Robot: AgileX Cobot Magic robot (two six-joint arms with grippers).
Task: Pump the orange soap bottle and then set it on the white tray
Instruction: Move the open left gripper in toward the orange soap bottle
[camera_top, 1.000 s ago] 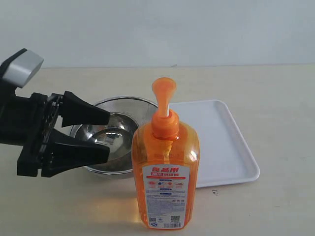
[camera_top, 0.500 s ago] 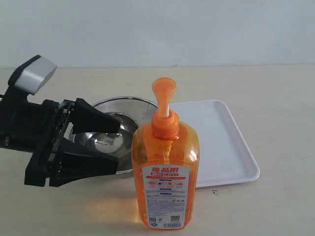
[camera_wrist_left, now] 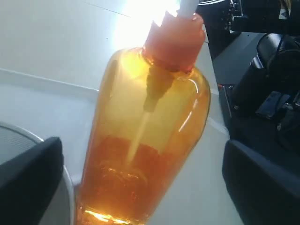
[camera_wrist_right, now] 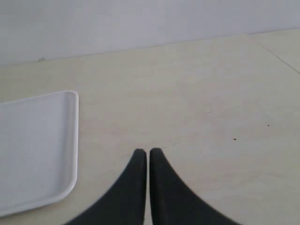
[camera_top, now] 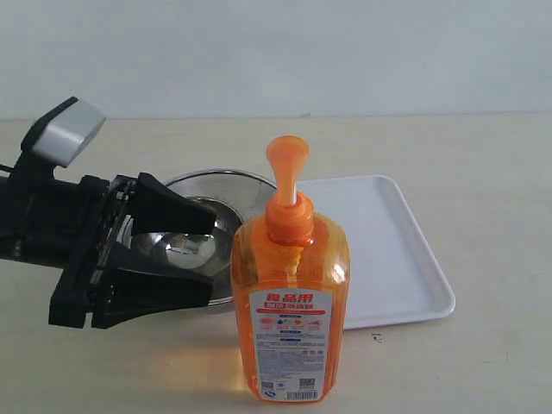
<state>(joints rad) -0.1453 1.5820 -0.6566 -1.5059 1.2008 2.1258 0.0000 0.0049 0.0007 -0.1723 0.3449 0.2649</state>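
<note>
Gaping left jaws neared translucent orange soap bottle (camera_top: 290, 285).

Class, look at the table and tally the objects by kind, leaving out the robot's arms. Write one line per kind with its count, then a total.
Soap bottles: 1, the orange soap bottle
Trays: 1, the white tray
Steel bowls: 1, the shiny bowl
Total: 3
</note>
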